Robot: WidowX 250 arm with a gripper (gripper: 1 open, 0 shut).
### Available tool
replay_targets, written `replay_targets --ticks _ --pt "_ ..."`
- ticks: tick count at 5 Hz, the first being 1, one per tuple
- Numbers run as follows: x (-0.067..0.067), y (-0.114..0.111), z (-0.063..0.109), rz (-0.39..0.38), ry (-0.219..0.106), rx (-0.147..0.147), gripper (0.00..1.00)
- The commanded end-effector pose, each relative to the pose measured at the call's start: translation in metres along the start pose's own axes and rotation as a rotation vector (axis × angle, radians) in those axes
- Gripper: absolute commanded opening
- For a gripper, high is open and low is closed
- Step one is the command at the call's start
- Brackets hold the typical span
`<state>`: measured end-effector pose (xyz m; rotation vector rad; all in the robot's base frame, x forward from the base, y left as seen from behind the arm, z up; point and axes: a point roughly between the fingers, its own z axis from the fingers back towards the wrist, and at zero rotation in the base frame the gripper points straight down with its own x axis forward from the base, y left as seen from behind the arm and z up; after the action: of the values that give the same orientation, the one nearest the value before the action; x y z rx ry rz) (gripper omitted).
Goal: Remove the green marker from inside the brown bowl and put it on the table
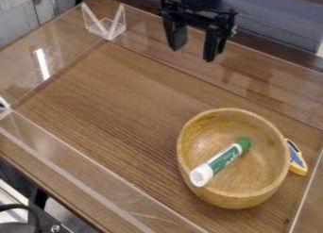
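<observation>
At the near left corner, a black cable (28,214) curves in a loop by the clear wall (76,193) that edges the table (108,114). To the right of it, in the near right part of the view, sits the bowl (190,142), wide, round and light brown, with a smooth thick rim. The marker (222,162) is inside the bowl, lying on its side and slanted: its white end points to the near left, close to the rim, and its green end points to the far right, nearer the middle of the bowl. White lettering runs along the barrel, too small to read. Just beside the bowl, on its right, a small yellow-and-blue object (297,158) lies on the tabletop. Past the bowl comes a broad stretch of dark brown wood grain, and at the left edge a bit of something white (4,106) shows, cut off by the picture. Farther back on the left stands a clear angular piece (105,24) with bright edges. Farther right, near the far side of the table, the black gripper (197,54) hangs from the top of the view, its two fingers spread wide with nothing between them, well apart from the bowl and the marker.
</observation>
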<state>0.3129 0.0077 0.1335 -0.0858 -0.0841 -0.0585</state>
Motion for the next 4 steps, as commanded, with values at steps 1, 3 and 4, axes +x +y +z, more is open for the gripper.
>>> replay_targets --ticks 1,3,4 --pt "0.0024 0.0007 0.0227 0.016 -0.097 0.001 1.0" --pt "-0.0028 -0.0024 0.0177 0.02 -0.115 -0.013 1.0" --pt "-0.0017 -0.0026 0.0151 0.023 -0.13 -0.015 1.0"
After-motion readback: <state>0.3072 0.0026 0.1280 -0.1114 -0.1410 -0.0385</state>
